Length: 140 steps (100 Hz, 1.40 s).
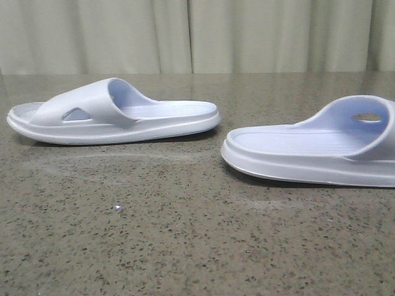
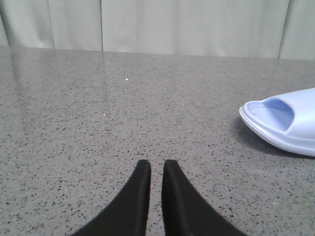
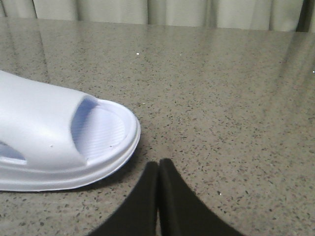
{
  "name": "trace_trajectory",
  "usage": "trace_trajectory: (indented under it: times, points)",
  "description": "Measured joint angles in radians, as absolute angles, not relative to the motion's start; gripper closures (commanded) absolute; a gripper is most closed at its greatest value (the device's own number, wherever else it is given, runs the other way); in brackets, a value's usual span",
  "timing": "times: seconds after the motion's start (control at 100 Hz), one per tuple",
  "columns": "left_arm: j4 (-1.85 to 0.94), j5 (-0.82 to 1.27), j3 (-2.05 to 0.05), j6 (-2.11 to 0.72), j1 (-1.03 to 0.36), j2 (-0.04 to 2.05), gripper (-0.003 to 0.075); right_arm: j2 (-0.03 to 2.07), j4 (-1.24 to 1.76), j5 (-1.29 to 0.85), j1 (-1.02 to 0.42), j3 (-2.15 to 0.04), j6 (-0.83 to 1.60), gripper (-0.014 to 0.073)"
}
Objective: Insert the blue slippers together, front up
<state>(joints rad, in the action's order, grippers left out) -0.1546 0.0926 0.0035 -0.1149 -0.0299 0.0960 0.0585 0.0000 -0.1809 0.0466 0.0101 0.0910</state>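
Two pale lavender-blue slippers lie sole down and apart on the speckled stone table [image 1: 185, 240]. The left slipper [image 1: 111, 114] lies side-on at the middle left. The right slipper [image 1: 308, 151] lies nearer, cut by the right edge. No gripper shows in the front view. In the left wrist view my left gripper [image 2: 156, 164] is empty over bare table, its jaws nearly together with a thin gap, and a slipper end [image 2: 285, 123] lies well off to one side. In the right wrist view my right gripper [image 3: 158, 164] is shut and empty, close beside a slipper's open end [image 3: 74, 142].
Pale curtains [image 1: 197, 34] hang behind the table's far edge. The stone top carries only the two slippers in these views, with bare surface between them and in front of them.
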Motion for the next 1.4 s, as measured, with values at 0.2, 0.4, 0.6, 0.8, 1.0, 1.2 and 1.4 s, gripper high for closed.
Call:
trace_trajectory:
  times: [0.2,0.4,0.6,0.8,1.0,1.2,1.4]
  points:
    - [-0.155,0.093,0.003,-0.115,-0.030,0.096,0.0705,0.058,0.000,-0.181,0.047,0.010,0.091,0.0673]
    - [-0.155,0.093,0.003,-0.115,-0.030,0.096,0.0705,0.058,0.000,-0.181,0.047,0.010,0.088,0.0673]
    - [-0.155,0.093,0.003,-0.115,-0.030,0.096,0.0705,0.058,0.000,-0.181,0.047,0.010,0.088,0.0673]
    - [-0.155,0.093,0.003,-0.115,-0.030,0.096,0.0705,0.058,0.000,-0.169,0.047,0.010,0.090,0.0673]
    - [-0.163,0.093,0.003,-0.115,-0.030,0.096,0.0705,0.058,0.000,-0.108,0.047,0.010,0.090,0.0673]
    - [-0.241,0.079,0.003,-0.115,-0.030,0.096,0.0705,0.058,0.000,-0.053,0.047,0.010,0.090,0.0673]
    - [-0.405,0.035,0.003,-0.115,-0.030,0.096,0.0705,0.058,0.082,0.006,0.047,0.010,0.090,0.0673]
